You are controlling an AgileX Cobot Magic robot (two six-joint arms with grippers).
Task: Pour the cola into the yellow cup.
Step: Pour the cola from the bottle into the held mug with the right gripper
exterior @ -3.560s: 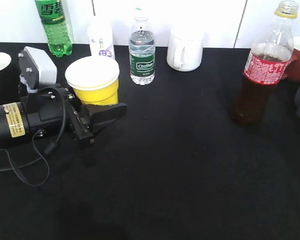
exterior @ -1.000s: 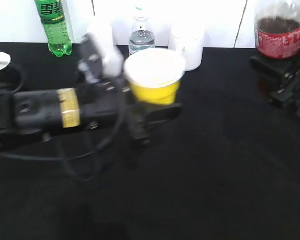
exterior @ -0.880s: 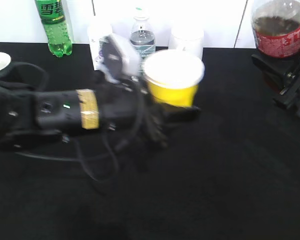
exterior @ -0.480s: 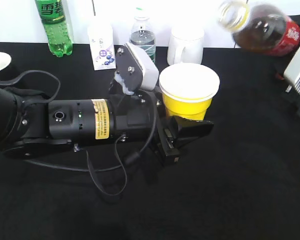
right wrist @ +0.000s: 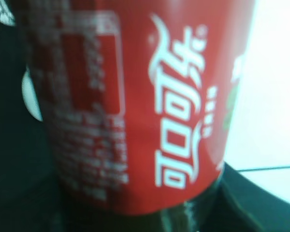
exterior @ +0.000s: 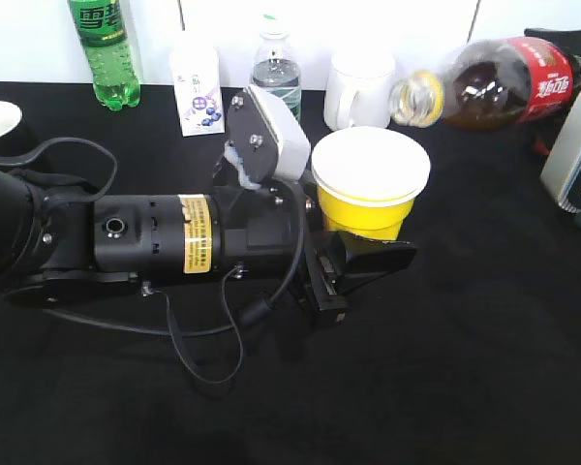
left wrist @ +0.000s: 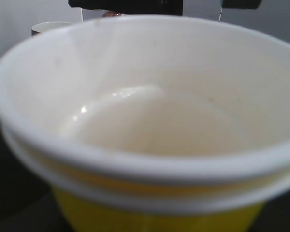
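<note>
In the exterior view, the left gripper (exterior: 353, 254) sits at the centre of the frame, clasped around the lower part of the yellow cup (exterior: 370, 186), which stands upright with its white inside showing and looks empty. The black arm stretches from there to the left edge. At the upper right, the cola (exterior: 489, 89) lies tipped nearly level in the air, its open mouth pointing left, just above and beside the cup's right rim; dark liquid fills the body behind the red label. The right gripper (exterior: 573, 82) grips the bottle's base end at the right edge. Along the back of the black table (exterior: 445, 368) stand a green soda bottle (exterior: 104, 48), a small white carton (exterior: 196, 77), a water bottle (exterior: 273, 58) and a white mug (exterior: 356, 85).

In the left wrist view, the cup (left wrist: 145, 125) fills the frame, white inside and dry.

In the right wrist view, the bottle's red label (right wrist: 135, 101) with white lettering fills the frame, blurred.
</note>
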